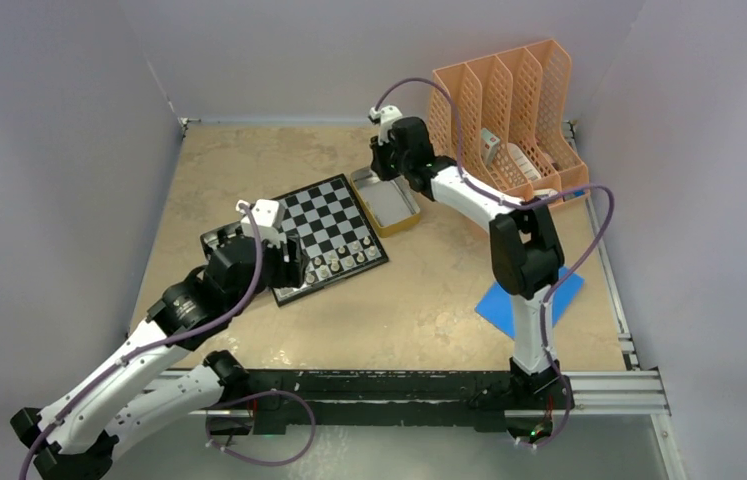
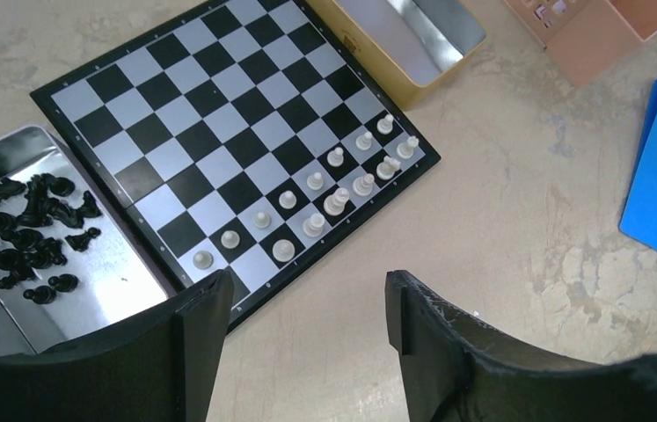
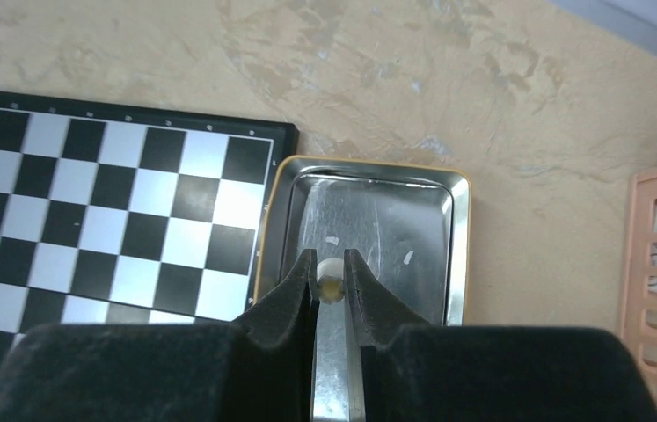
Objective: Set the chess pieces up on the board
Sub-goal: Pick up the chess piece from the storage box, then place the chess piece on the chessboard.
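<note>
The right gripper (image 3: 330,266) is pinched on one pale chessman (image 3: 331,286), holding it over the gold-rimmed tin (image 3: 430,215) just beside a corner of the board (image 2: 219,114). The tin's shiny floor shows only a couple of pale flecks, too small to make out. The left gripper (image 2: 307,303) hangs with its fingers spread and nothing between them, above the board's near edge. Pale pieces (image 2: 316,200) stand in two rows along that edge. A silver tray (image 2: 109,290) just beside the board's left side holds a heap of black pieces (image 2: 21,233). Off to the right, an orange rack (image 1: 509,100) holds some pale things I can't identify.
</note>
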`<state>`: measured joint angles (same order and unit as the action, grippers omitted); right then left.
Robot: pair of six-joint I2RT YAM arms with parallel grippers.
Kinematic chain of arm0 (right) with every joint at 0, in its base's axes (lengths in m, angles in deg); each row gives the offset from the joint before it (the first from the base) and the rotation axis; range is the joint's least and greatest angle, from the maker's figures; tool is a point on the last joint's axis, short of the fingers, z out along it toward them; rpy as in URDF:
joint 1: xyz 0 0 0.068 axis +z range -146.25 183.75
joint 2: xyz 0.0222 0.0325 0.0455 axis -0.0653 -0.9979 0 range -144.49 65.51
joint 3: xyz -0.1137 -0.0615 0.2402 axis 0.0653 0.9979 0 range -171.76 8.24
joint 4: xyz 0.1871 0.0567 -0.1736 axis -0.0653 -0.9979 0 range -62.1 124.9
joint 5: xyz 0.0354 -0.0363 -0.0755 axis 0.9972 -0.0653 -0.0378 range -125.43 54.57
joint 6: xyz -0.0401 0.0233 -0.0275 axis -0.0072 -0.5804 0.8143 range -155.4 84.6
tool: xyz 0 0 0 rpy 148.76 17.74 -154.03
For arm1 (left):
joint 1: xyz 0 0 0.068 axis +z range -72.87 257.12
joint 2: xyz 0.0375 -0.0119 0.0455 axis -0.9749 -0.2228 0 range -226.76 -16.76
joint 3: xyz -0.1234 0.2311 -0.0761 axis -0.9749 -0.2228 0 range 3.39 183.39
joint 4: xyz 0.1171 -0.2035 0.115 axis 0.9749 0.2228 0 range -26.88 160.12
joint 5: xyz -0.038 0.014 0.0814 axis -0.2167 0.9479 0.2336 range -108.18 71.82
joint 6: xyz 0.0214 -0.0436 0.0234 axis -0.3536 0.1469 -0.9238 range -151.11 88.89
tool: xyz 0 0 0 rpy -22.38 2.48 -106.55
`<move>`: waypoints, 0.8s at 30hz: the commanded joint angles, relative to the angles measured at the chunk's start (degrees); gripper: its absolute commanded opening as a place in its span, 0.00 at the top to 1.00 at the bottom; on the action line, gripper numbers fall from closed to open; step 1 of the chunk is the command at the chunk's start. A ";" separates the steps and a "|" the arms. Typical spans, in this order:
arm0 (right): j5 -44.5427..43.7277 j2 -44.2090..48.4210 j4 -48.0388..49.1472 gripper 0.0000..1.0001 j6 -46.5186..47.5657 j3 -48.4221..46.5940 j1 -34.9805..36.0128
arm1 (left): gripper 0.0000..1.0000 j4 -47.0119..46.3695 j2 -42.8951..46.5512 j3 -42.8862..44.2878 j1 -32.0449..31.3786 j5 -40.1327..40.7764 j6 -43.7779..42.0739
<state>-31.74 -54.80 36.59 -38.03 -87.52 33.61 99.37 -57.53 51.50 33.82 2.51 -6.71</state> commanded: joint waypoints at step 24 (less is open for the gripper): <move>0.91 19.37 8.77 0.89 -13.40 17.14 23.80 | 0.26 3.96 18.95 13.69 -0.29 -1.47 1.92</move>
<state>-29.95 -36.57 41.68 -48.53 -69.47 54.05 102.27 -40.22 62.17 33.82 2.36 -5.15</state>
